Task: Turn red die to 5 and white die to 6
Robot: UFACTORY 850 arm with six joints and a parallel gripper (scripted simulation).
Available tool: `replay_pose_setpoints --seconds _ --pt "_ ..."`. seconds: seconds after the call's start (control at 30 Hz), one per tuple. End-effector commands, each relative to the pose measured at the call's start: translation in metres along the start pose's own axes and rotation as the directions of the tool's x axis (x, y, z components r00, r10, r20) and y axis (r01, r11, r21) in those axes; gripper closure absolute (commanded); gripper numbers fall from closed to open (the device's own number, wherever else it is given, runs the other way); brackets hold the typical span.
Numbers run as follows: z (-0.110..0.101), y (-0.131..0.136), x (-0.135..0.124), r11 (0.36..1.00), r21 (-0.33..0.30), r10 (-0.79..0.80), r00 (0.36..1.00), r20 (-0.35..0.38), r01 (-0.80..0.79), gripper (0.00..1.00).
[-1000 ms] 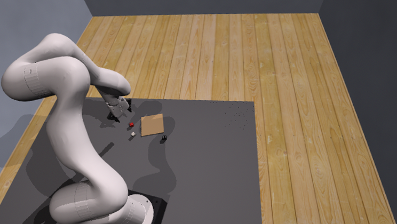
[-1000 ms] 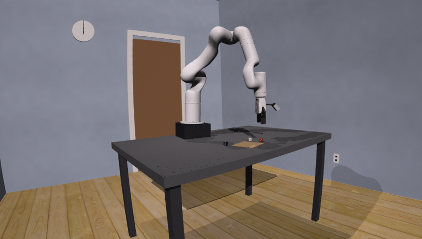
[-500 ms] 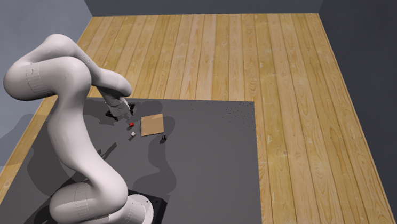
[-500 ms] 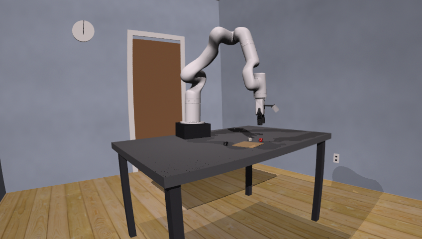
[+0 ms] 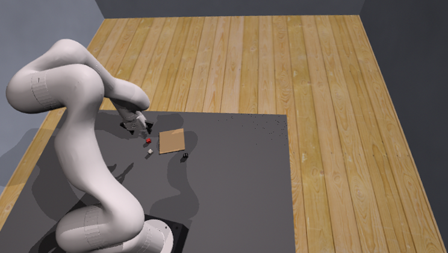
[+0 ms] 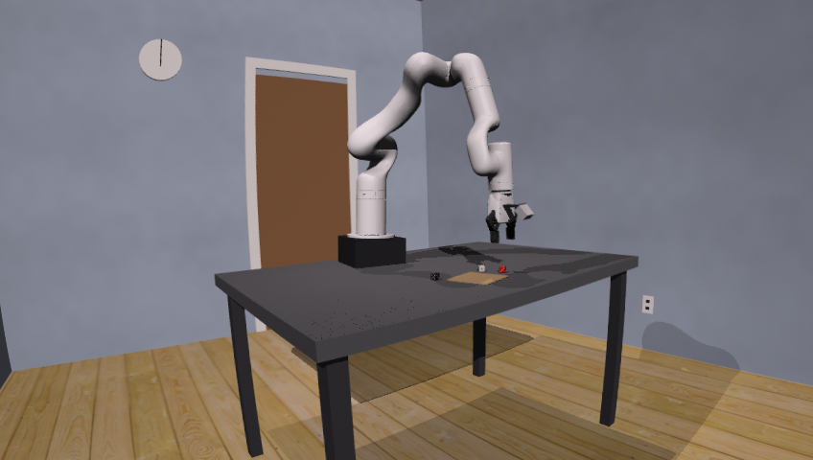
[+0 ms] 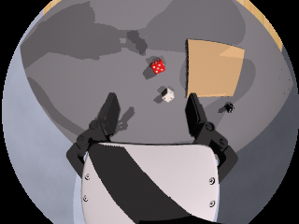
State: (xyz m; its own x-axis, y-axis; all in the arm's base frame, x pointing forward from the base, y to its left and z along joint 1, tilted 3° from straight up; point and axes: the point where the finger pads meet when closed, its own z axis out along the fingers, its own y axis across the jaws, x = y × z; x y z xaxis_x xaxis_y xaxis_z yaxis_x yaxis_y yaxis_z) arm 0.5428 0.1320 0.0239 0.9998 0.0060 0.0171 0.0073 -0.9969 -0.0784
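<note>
Three dice beside tan mat [image 5: 171, 140] | red die [image 5: 148, 140] flat | end effector [image 6: 500, 234] open, empty

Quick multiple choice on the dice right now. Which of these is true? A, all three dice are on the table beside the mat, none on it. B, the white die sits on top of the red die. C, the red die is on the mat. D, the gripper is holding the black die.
A: the red die, white die and black die each lie on the table outside the mat, while the gripper hangs open above them, holding nothing.
</note>
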Motion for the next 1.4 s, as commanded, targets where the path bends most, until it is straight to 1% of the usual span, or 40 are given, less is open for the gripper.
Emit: replay_pose_setpoints --seconds 0.0,0.03,0.17,0.2,0.3,0.37,0.43,0.47,0.5,0.63,0.67,0.7,0.73,0.77,0.8,0.87,1.0,1.03,1.13,1.23,1.37 --pt "0.001 0.0 0.001 0.988 -0.033 0.15 0.989 0.0 -0.15 0.0" --pt "0.002 0.001 0.001 0.979 -0.033 0.201 0.98 -0.002 -0.201 0.0" --pt "0.004 0.001 0.001 0.952 -0.033 0.303 0.953 -0.006 -0.303 0.0" --pt "0.004 0.002 0.001 0.935 -0.032 0.353 0.936 -0.007 -0.353 0.0" --pt "0.005 0.002 0.001 0.927 -0.032 0.375 0.927 -0.008 -0.375 0.0" --pt "0.006 0.002 0.001 0.877 -0.031 0.479 0.878 -0.012 -0.48 0.0" --pt "0.007 0.003 0.001 0.863 -0.031 0.503 0.864 -0.013 -0.503 0.0" --pt "0.008 0.003 0.001 0.839 -0.03 0.544 0.839 -0.014 -0.544 0.0" --pt "0.008 0.003 0.001 0.828 -0.03 0.56 0.828 -0.015 -0.56 0.0" --pt "0.01 0.004 0.001 0.752 -0.028 0.659 0.752 -0.018 -0.659 0.0" --pt "0.01 0.004 0.001 0.722 -0.027 0.691 0.723 -0.019 -0.691 0.0" --pt "0.011 0.004 0.001 0.713 -0.027 0.7 0.713 -0.02 -0.701 0.0" --pt "0.011 0.004 0.001 0.678 -0.026 0.735 0.678 -0.021 -0.735 0.0" --pt "0.011 0.004 0.001 0.675 -0.026 0.737 0.675 -0.021 -0.738 0.0" --pt "0.012 0.004 0.001 0.638 -0.025 0.77 0.638 -0.022 -0.77 0.0" --pt "0.012 0.004 0.001 0.638 -0.025 0.77 0.638 -0.022 -0.77 0.0" --pt "0.014 0.005 0.001 0.512 -0.021 0.859 0.512 -0.026 -0.859 0.0" --pt "0.014 0.005 0.001 0.51 -0.021 0.86 0.51 -0.026 -0.86 0.0" --pt "0.015 0.006 0.001 0.443 -0.019 0.896 0.443 -0.027 -0.896 0.0" --pt "0.016 0.006 0.001 0.404 -0.018 0.914 0.404 -0.028 -0.915 0.0" --pt "0.016 0.006 0.001 0.386 -0.017 0.922 0.386 -0.029 -0.922 0.0"
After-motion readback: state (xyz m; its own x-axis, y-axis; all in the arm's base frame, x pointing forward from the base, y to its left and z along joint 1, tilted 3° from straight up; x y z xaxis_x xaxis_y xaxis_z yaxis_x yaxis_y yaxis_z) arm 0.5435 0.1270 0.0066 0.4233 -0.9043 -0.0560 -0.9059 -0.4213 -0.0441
